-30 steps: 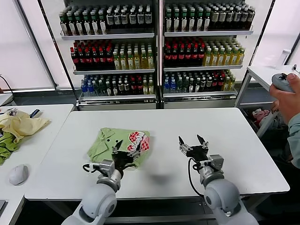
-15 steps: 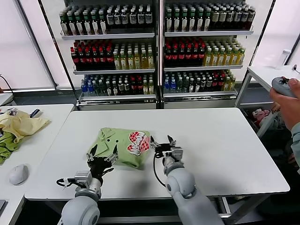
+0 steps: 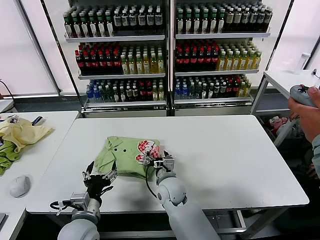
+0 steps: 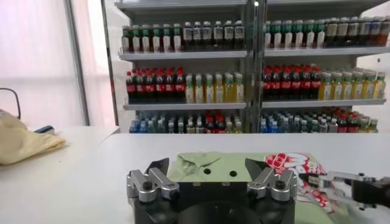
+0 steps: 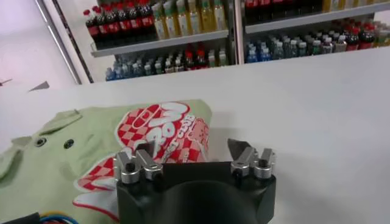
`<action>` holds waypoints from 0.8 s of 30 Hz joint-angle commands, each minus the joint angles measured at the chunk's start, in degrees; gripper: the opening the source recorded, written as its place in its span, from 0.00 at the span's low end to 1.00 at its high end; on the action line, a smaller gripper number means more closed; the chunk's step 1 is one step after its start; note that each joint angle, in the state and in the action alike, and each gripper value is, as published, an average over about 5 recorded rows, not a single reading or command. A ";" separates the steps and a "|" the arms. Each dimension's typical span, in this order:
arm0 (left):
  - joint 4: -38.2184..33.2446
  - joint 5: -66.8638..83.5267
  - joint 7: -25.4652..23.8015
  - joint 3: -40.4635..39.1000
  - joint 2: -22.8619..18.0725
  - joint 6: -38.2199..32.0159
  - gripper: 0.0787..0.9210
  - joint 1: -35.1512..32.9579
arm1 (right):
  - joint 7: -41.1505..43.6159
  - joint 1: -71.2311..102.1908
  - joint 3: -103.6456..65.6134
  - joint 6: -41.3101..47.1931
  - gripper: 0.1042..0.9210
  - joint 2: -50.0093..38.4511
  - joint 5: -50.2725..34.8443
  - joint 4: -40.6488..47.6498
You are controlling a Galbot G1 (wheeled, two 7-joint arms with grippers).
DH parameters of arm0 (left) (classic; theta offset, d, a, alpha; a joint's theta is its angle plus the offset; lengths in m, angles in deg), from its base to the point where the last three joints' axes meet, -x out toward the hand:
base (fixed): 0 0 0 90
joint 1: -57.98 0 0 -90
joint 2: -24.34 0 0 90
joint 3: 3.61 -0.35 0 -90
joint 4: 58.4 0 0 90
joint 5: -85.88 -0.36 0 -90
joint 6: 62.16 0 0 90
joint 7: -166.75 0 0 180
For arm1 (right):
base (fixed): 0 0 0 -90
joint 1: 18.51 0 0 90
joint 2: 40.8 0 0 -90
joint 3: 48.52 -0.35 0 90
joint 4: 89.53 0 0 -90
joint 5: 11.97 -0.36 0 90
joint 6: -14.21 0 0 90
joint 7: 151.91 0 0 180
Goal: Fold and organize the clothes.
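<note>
Open right gripper (image 3: pixel 157 160) at T-shirt (image 3: pixel 125 152) edge

From my head camera, the right hand (image 3: pixel 156 161) covers the near right corner of the shirt (image 3: pixel 122 155), so I can't see whether a finger touches cloth. The shirt's print (image 5: pixel 159 141) runs behind that hand in its wrist view, lettering partly lost. The left wrist view cuts off its hand (image 4: pixel 208 176) below the fingers. The person's hand (image 3: pixel 306 107) is cropped at the edge
</note>
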 commanded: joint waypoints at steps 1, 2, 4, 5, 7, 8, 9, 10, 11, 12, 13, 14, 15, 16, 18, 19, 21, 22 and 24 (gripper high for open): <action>-0.98 -0.39 0.02 1.00 -0.24 -0.32 0.88 -1.89 | -0.69 -1.01 0.86 -0.13 0.77 2.86 0.33 4.32; -1.10 -0.38 0.01 0.99 -0.23 -0.30 0.88 -1.97 | -0.55 -1.02 0.84 -0.16 0.74 2.86 0.48 4.23; -1.21 -0.38 0.01 0.98 -0.22 -0.29 0.88 -2.10 | -0.12 -1.17 0.80 -0.23 0.66 2.86 0.81 4.20; -1.23 -0.38 0.00 0.98 -0.22 -0.29 0.88 -2.15 | 0.22 -1.29 0.78 -0.24 0.63 2.86 0.97 4.24; -1.18 -0.37 0.01 0.98 -0.22 -0.28 0.88 -2.21 | 0.99 -1.62 0.78 -0.18 0.56 2.86 1.13 4.46; -1.16 -0.37 0.01 0.99 -0.22 -0.28 0.88 -2.24 | 1.42 -1.82 0.78 -0.15 0.53 2.86 1.21 4.64; -1.15 -0.37 0.01 0.99 -0.21 -0.28 0.88 -2.27 | 1.79 -2.01 0.76 -0.12 0.50 2.86 1.28 4.80; -1.14 -0.36 0.01 1.01 -0.19 -0.28 0.88 -2.30 | 2.16 -2.22 0.69 -0.09 0.45 2.85 1.45 4.96; -1.15 -0.35 0.01 1.03 -0.18 -0.28 0.88 -2.32 | 2.50 -2.44 0.58 -0.06 0.42 2.82 1.70 5.10; -1.16 -0.35 0.00 1.06 -0.16 -0.27 0.88 -2.34 | 2.82 -2.63 0.44 -0.02 0.39 2.72 2.05 5.18; -1.18 -0.34 0.00 1.08 -0.15 -0.27 0.88 -2.35 | 3.20 -2.90 0.20 0.02 0.36 2.41 2.62 5.27; -1.22 -0.33 -0.01 1.10 -0.13 -0.27 0.88 -2.37 | 3.65 -3.19 -0.07 0.06 0.33 2.04 3.32 5.38; -1.25 -0.33 -0.02 1.10 -0.12 -0.27 0.88 -2.40 | 4.17 -3.52 -0.38 0.09 0.29 1.48 4.00 5.50; -1.28 -0.33 -0.04 1.11 -0.11 -0.27 0.88 -2.42 | 4.81 -3.97 -0.80 0.12 0.26 0.69 4.69 5.65; -1.35 -0.34 -0.10 1.14 -0.13 -0.27 0.88 -2.46 | 6.16 -4.96 -1.79 0.15 0.19 -1.05 5.76 5.96; -1.36 -0.34 -0.14 1.15 -0.14 -0.27 0.88 -2.46 | 6.84 -5.56 -2.36 0.24 0.16 -2.09 6.02 6.07; -1.36 -0.35 -0.23 1.15 -0.18 -0.26 0.88 -2.42 | 8.01 -6.69 -3.32 0.46 0.09 -4.14 6.30 6.19; -1.35 -0.35 -0.29 1.12 -0.19 -0.26 0.88 -2.38 | 8.63 -7.29 -3.75 0.58 0.07 -5.29 6.41 6.22; -1.30 -0.39 -0.41 1.00 -0.24 -0.24 0.88 -2.29 | 9.94 -8.34 -4.61 0.65 0.03 -7.62 6.89 6.32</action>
